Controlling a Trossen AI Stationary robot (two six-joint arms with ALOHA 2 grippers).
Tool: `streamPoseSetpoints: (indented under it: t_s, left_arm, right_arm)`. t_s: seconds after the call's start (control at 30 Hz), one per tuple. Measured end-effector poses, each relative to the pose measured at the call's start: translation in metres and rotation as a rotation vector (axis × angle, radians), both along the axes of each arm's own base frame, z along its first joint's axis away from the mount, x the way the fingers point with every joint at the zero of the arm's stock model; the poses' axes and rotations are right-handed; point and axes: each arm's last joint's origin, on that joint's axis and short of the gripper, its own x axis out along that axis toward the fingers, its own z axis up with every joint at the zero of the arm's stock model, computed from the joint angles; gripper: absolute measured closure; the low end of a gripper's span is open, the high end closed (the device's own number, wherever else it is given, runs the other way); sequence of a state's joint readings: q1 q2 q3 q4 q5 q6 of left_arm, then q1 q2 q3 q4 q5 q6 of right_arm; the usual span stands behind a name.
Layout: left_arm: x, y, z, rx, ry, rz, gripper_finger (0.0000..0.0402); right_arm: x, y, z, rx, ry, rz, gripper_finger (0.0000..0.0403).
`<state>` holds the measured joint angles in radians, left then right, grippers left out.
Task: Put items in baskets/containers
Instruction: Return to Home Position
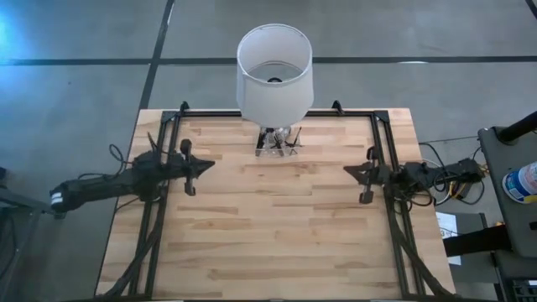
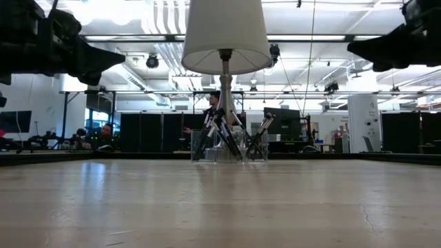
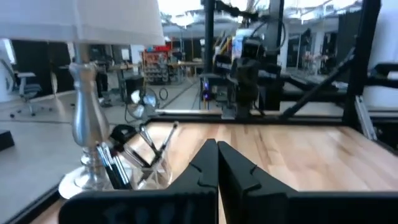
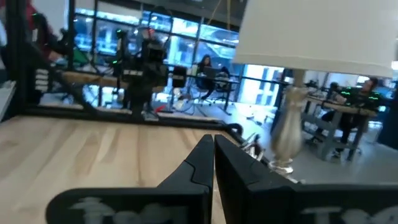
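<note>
Both arms hang above the butcher-block table, well apart from each other and from the work. The left gripper is over the table's left side and the right gripper over its right, tips pointing inward toward one another. In the left wrist view the left gripper has its two dark fingers pressed together with nothing between them. The right wrist view shows the right gripper the same way, fingers meeting and holding nothing. In the low view both arms sit high in the upper corners, clear of the tabletop.

At the middle of the far edge stands a table lamp with a white lampshade and a silvery turned stem. Just beside the lamp's foot, on the side toward the arms, sits the clear organizer. The black makeup brushes stand inside it, leaning at different angles and crossing one another, with pale tips upward. From above they show as a dark cluster at the shade's lower rim. How many there are cannot be counted. No brush lies loose on the visible wood.

Beyond the table, a seated person shows in the room behind.
</note>
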<state>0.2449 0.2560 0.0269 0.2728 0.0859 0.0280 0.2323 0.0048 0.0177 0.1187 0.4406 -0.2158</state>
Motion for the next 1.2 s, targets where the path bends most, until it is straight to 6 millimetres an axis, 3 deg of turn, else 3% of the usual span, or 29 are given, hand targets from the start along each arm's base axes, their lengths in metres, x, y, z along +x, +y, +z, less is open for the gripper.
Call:
streamPoseSetpoints:
  t_s: [0.57,0.8,0.9,1.2]
  left_arm:
    - [-0.029,0.036,-0.002,-0.102,-0.047,0.070,0.0401]
    - [-0.032,0.042,-0.003,-0.151,-0.076,0.267,0.0401]
    - [-0.029,0.040,-0.003,-0.180,-0.093,0.322,0.0401]
    - [-0.013,0.013,-0.009,-0.137,-0.019,0.371,0.0401]
  right_arm:
    - [-0.001,-0.018,0.001,0.025,-0.021,-0.191,0.0394]
    - [-0.003,-0.024,0.004,0.032,-0.052,-0.374,0.0394]
    - [-0.005,-0.026,0.006,0.016,-0.069,-0.464,0.0394]
    - [-0.005,-0.027,0.001,0.039,-0.033,-0.484,0.0394]
